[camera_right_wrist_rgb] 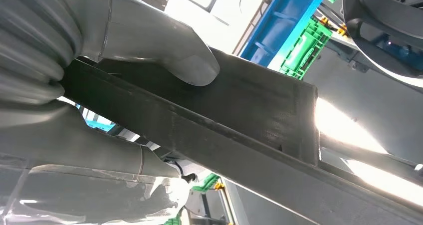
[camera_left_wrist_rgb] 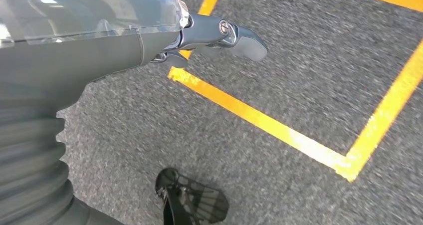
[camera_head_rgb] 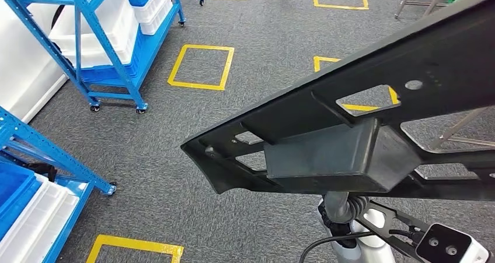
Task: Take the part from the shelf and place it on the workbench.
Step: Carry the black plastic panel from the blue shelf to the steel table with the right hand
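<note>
A long black plastic part (camera_head_rgb: 362,123) with cut-out windows and a boxy grey pocket on its underside hangs in the air across the right half of the head view, tilted up to the right. My right hand (camera_right_wrist_rgb: 149,40) grips it, with the thumb (camera_right_wrist_rgb: 192,68) pressed on one face of the part (camera_right_wrist_rgb: 259,110) and the fingers (camera_right_wrist_rgb: 100,195) wrapped on the other. My right forearm (camera_head_rgb: 350,216) rises beneath the part. My left hand (camera_left_wrist_rgb: 219,35) hangs over the grey carpet with its fingers stretched out and nothing in it.
A blue wheeled rack (camera_head_rgb: 111,35) with white and blue bins stands at the far left. A second blue rack (camera_head_rgb: 35,181) sits close on my left. Yellow taped squares (camera_head_rgb: 201,67) mark the carpet. Metal legs (camera_head_rgb: 461,129) show behind the part on the right.
</note>
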### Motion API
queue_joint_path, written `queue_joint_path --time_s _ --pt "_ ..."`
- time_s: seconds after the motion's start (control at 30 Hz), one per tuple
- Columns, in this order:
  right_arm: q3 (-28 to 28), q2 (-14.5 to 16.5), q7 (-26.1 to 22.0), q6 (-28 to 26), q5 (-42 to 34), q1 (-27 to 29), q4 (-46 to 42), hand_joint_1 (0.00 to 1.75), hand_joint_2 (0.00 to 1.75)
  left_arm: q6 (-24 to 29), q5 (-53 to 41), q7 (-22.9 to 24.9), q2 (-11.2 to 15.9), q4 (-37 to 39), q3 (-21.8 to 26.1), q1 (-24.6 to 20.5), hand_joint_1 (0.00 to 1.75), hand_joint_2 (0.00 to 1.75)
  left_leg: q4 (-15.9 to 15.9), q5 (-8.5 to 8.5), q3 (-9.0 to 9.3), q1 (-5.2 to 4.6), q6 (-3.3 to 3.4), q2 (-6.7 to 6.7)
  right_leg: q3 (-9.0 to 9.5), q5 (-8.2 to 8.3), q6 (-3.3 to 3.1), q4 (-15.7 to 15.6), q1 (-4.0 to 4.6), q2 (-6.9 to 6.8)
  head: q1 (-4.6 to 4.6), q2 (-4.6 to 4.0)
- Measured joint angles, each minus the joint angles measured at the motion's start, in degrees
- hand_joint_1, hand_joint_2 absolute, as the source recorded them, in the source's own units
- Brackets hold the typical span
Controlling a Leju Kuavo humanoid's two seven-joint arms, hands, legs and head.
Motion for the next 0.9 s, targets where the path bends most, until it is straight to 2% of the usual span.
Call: queue_joint_path --time_s 0.03,0.07,0.1,0.13,0.17,0.2,0.23,0.27,0.3,0.37,0.4,0.43,0.47,0.5,0.53,0.57,0.6,0.63,0.67,0.73,0.77,0.8,0.87,0.9 --pt "0.16 0.24 0.01 0.19 -0.13 0.0 0.11 1.75 1.75 0.05 0.07 0.1 0.04 0.0 0.05 0.0 0.0 1.75 -4.15 2.43 1.76 0.07 0.13 -0.84 0.03 -0.02 0.07 0.08 -0.03 0.66 0.0 0.0" --pt "0.29 0.51 0.0 0.42 -0.25 -0.02 0.22 1.75 1.75 0.15 0.11 0.22 0.1 0.0 0.09 0.0 0.0 1.75 -8.29 4.27 3.5 0.17 0.31 -2.26 -0.02 -0.02 0.24 0.24 0.04 1.31 0.0 0.0" --pt "0.43 0.76 0.0 0.62 -0.29 -0.04 0.32 1.75 1.75 0.29 0.17 0.37 0.17 0.0 0.13 0.04 0.0 1.75 -11.33 5.4 4.74 0.24 0.47 -3.52 -0.21 0.05 0.51 0.36 0.02 1.96 0.0 0.0" --pt "0.54 0.98 0.01 0.76 -0.29 -0.06 0.41 1.75 1.75 0.42 0.23 0.49 0.22 0.0 0.15 0.09 0.0 1.75 -12.95 5.77 5.34 0.24 0.67 -4.46 -0.48 0.17 0.85 0.45 -0.04 2.58 0.01 0.0" --pt "0.62 1.13 0.01 0.83 -0.27 -0.08 0.49 1.75 1.75 0.51 0.26 0.57 0.28 0.0 0.18 0.13 0.0 1.75 -13.37 5.64 5.45 0.17 0.89 -4.67 -0.75 0.36 1.26 0.48 -0.11 3.22 0.01 0.0" --pt "0.68 1.24 0.01 0.84 -0.2 -0.08 0.55 1.75 1.75 0.56 0.31 0.62 0.32 0.0 0.19 0.13 0.0 1.75 -13.5 5.78 5.45 0.13 1.17 -4.11 -0.97 0.57 1.69 0.39 -0.21 3.89 0.01 0.0" --pt "0.7 1.3 0.01 0.84 -0.11 -0.07 0.58 1.75 1.75 0.55 0.33 0.63 0.35 0.0 0.2 0.05 0.0 1.75 -13.72 5.98 5.52 0.16 1.55 -3.45 -1.12 0.49 2.02 0.49 -0.26 3.95 0.01 0.0" --pt "0.7 1.33 0.0 0.84 0.02 -0.14 0.61 1.75 1.75 0.51 0.34 0.63 0.37 0.0 0.2 -0.04 0.0 1.75 -14.0 6.22 5.62 0.24 1.95 -2.81 -1.51 -0.08 2.28 1.18 -0.23 3.16 0.01 0.0" --pt "0.72 1.36 -0.01 0.83 0.23 -0.26 0.65 1.75 1.75 0.4 0.34 0.63 0.37 0.0 0.2 -0.1 0.0 1.75 -14.29 6.42 5.67 0.31 2.35 -2.08 -2.4 -1.32 2.47 3.07 -0.18 1.77 0.01 0.0" --pt "0.76 1.43 -0.01 0.76 0.62 -0.45 0.75 1.75 1.75 0.16 0.28 0.63 0.37 -0.01 0.2 0.08 0.0 1.75 -14.5 6.53 5.67 0.19 2.81 -0.58 -5.72 -5.1 2.73 10.16 -0.23 -1.4 0.01 0.0" --pt "0.78 1.47 -0.01 0.72 0.74 -0.47 0.84 1.75 1.75 0.05 0.24 0.63 0.37 -0.01 0.2 0.22 0.0 1.75 -14.47 6.5 5.62 0.07 2.91 0.25 -7.59 -6.74 2.89 14.16 -0.33 -2.15 0.01 0.0" --pt "0.79 1.49 -0.01 0.68 0.8 -0.46 0.95 1.75 1.75 -0.03 0.2 0.63 0.37 -0.01 0.21 0.32 0.0 1.75 -14.45 6.46 5.58 -0.01 2.95 1.04 -8.78 -7.46 3.02 16.74 -0.44 -2.48 0.01 0.0" --pt "0.79 1.49 -0.01 0.62 0.9 -0.47 1.08 1.75 1.75 -0.19 0.14 0.61 0.37 -0.01 0.21 0.32 0.0 1.75 -14.42 6.41 5.56 -0.07 2.95 1.79 -8.88 -7.12 3.09 17.25 -0.53 -2.67 0.01 0.0" --pt "0.8 1.49 -0.01 0.55 1.06 -0.5 1.21 1.75 1.75 -0.38 0.06 0.56 0.37 0.0 0.2 0.23 0.0 1.75 -14.38 6.34 5.58 -0.1 2.9 2.44 -7.73 -5.82 3.08 15.34 -0.59 -2.92 0.01 0.0" --pt "0.82 1.49 -0.01 0.42 1.31 -0.56 1.31 1.75 1.75 -0.63 -0.08 0.5 0.36 0.0 0.2 0.09 0.0 1.75 -14.32 6.24 5.66 -0.12 2.79 2.99 -5.48 -3.92 2.96 11.43 -0.6 -3.53 0.01 0.0" --pt "0.87 1.49 -0.01 0.23 1.6 -0.67 1.37 1.75 1.75 -0.91 -0.27 0.43 0.35 0.0 0.19 -0.04 0.0 1.75 -14.22 6.09 5.75 -0.22 2.59 3.45 -2.98 -2.48 2.76 7.01 -0.42 -4.75 0.01 0.0" --pt "0.99 1.49 -0.01 -0.02 1.9 -0.82 1.39 1.75 1.75 -1.14 -0.5 0.37 0.33 0.0 0.19 -0.13 0.0 1.75 -14.1 5.92 5.8 -0.34 2.32 3.87 -1.04 -1.54 2.48 3.45 -0.18 -5.78 0.01 0.0" --pt "1.14 1.49 -0.01 -0.29 2.16 -0.96 1.4 1.75 1.75 -1.34 -0.74 0.32 0.32 0.0 0.18 -0.19 0.0 1.75 -13.99 5.76 5.85 -0.46 2.02 4.29 0.12 -1.18 2.21 1.2 0.08 -6.52 0.01 0.0" --pt "1.29 1.48 -0.01 -0.55 2.39 -1.05 1.43 1.75 1.75 -1.51 -0.94 0.27 0.3 0.0 0.16 -0.21 0.0 1.75 -13.94 5.63 5.89 -0.56 1.72 4.79 0.41 -1.3 1.97 0.38 0.36 -6.7 0.01 0.0" --pt "1.52 1.46 -0.01 -1.0 2.72 -1.09 1.47 1.75 1.75 -1.78 -1.35 0.09 0.2 0.0 0.08 -0.37 0.0 1.75 -13.88 5.36 6.02 -0.49 1.13 5.55 0.32 -1.08 1.4 0.06 0.37 -5.51 0.01 0.0" --pt "1.6 1.44 -0.01 -1.23 2.82 -1.12 1.51 1.75 1.75 -1.86 -1.59 -0.02 0.1 0.0 0.02 -0.48 0.0 1.75 -13.38 4.86 5.92 -0.36 0.84 4.97 0.41 -0.92 1.09 -0.19 0.25 -4.95 0.01 0.0" --pt "1.68 1.42 -0.01 -1.52 2.89 -1.18 1.54 1.75 1.75 -1.89 -1.9 -0.1 0.0 0.0 -0.03 -0.54 0.0 1.75 -11.93 3.83 5.38 -0.21 0.58 3.84 0.53 -0.76 0.78 -0.44 0.07 -4.44 0.0 0.0" --pt "1.8 1.31 -0.01 -2.18 3.01 -1.19 1.63 1.75 1.75 -1.89 -2.47 -0.08 -0.19 0.0 -0.08 -0.45 0.0 1.75 -5.25 0.25 2.39 0.03 0.17 1.16 0.67 -0.6 0.42 -0.64 -0.07 -3.3 0.0 0.0" --pt "1.82 1.19 -0.01 -2.51 3.04 -1.06 1.67 1.75 1.75 -1.89 -2.77 0.03 -0.3 0.0 -0.12 -0.35 0.0 1.75 -0.97 -1.5 0.3 0.06 0.03 0.56 0.67 -0.59 0.34 -0.6 -0.07 -2.64 -0.01 0.0"
